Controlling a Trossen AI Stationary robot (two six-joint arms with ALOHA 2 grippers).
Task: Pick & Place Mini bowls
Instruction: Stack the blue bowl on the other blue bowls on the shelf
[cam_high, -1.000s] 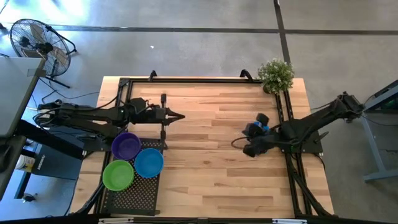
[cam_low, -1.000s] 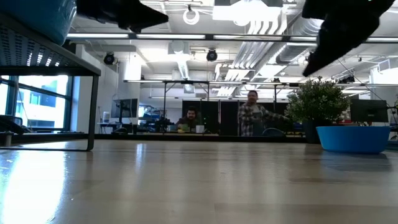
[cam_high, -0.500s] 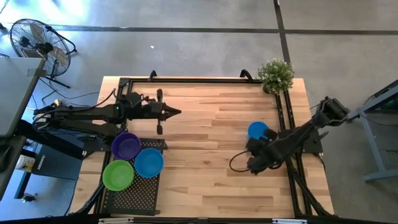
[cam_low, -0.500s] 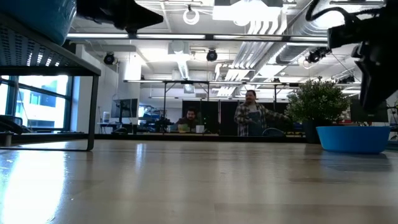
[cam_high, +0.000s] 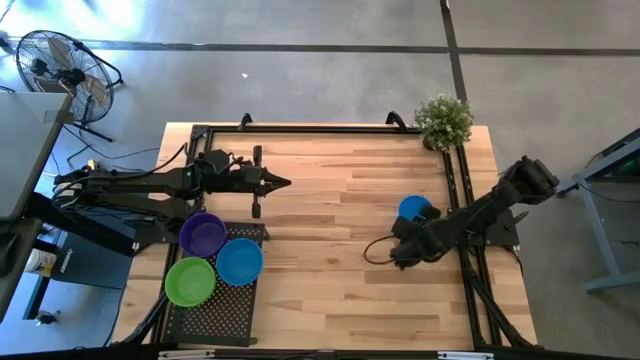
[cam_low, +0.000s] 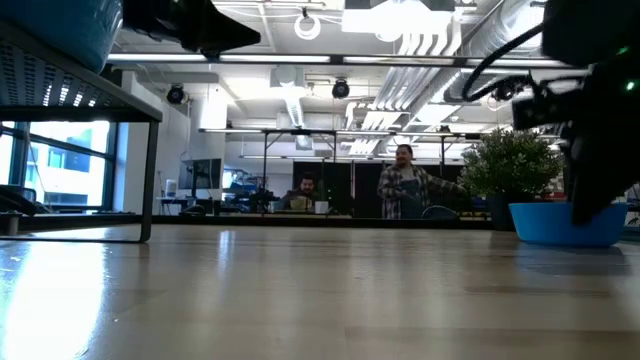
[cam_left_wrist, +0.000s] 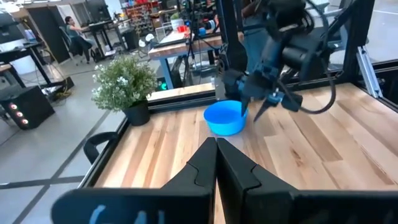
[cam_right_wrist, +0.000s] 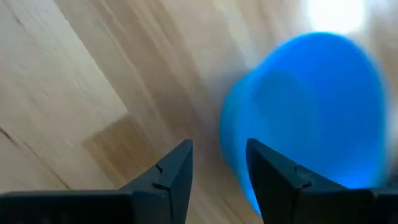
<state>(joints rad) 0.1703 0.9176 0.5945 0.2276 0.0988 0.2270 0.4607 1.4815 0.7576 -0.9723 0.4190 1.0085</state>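
Both arms are dark, near black, built of jointed segments with thick housings at the joints. The left arm narrows to a slim pointed tip, and thin black cables run along it. The right arm carries a loose black cable that loops out beside its wrist. Each pincer's fingers are matte black, wedge-shaped, with flat angled faces.

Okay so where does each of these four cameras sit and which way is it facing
High: overhead, straight down; both arms, table.
Low: tabletop height, level toward room; blue bowl.
Left wrist: across the table past the shut left gripper.
Right wrist: down past the open right gripper.
Shared: the blue bowl at the right gripper, in all four.
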